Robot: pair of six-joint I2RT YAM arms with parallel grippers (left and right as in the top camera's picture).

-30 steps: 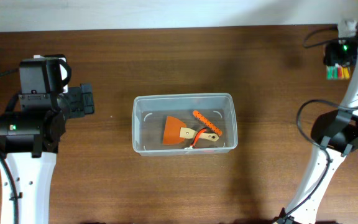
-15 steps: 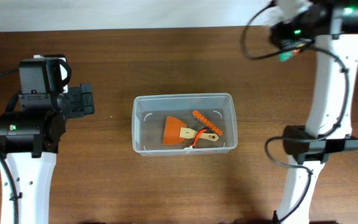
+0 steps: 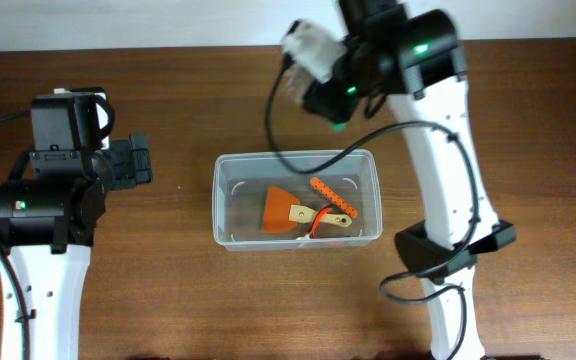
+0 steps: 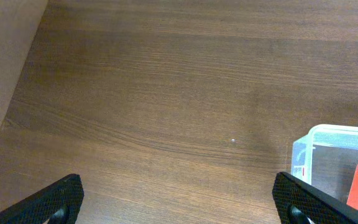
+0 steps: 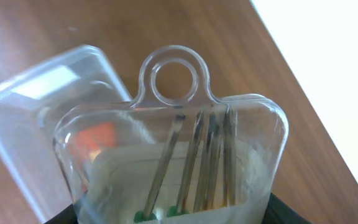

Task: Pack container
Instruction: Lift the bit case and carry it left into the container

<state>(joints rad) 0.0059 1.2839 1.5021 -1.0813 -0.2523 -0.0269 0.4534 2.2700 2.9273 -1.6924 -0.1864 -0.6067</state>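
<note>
Wooden worktop, overhead: container sits centre, orange scraper inside; right arm carries a clear pack by the end opposite its hanging loop. Left wrist: left jaws apart, empty. Right wrist: right jaws clamped on the pack of thin rods.

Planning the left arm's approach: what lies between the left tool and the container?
Bare table, save one tiny speck, between the left tool and the container, as the left wrist view shows.
</note>
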